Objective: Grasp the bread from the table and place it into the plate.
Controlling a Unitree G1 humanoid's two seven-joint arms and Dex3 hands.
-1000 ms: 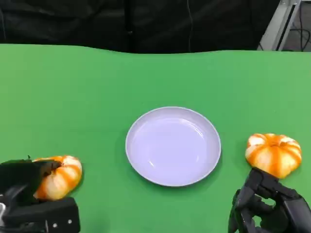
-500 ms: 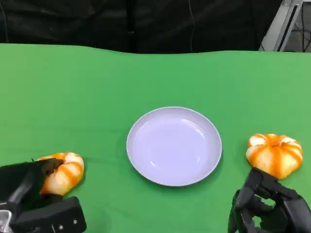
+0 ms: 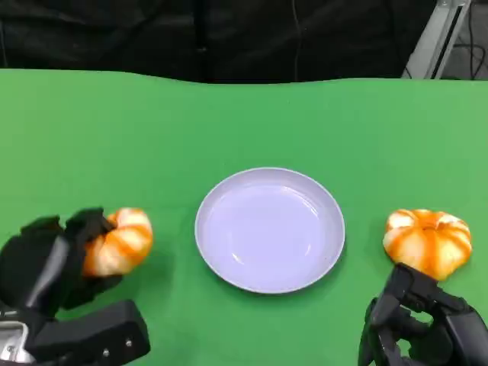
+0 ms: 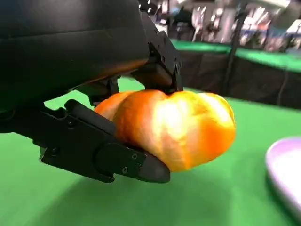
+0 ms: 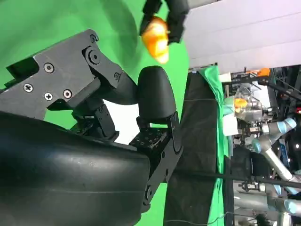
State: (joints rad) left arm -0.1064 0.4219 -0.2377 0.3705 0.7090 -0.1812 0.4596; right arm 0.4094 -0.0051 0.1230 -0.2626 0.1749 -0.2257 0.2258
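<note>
Head view of a green desk (image 3: 229, 122). The left hand (image 3: 57, 263), near the desk's near-left corner, grasps an orange-and-white striped bread (image 3: 118, 242); its fingers (image 3: 85, 229) wrap the bread's left side. In the left wrist view the same bread (image 4: 174, 127) sits clamped between black fingers (image 4: 108, 157) above and below it, raised clear of the green surface, with the rim of the plate (image 4: 284, 169) at the picture's edge. The plate (image 3: 269, 229), pale lilac and round, lies at the desk's centre, well apart from the held bread and to its right. A second bread (image 3: 427, 240) of the same colouring rests on the desk near the right edge, apart from the plate. The right hand (image 3: 419, 324) sits at the near-right corner just beside this second bread; its fingers appear curled inward with nothing in them, though the right wrist view (image 5: 155, 99) is too crowded to confirm this fully.
</note>
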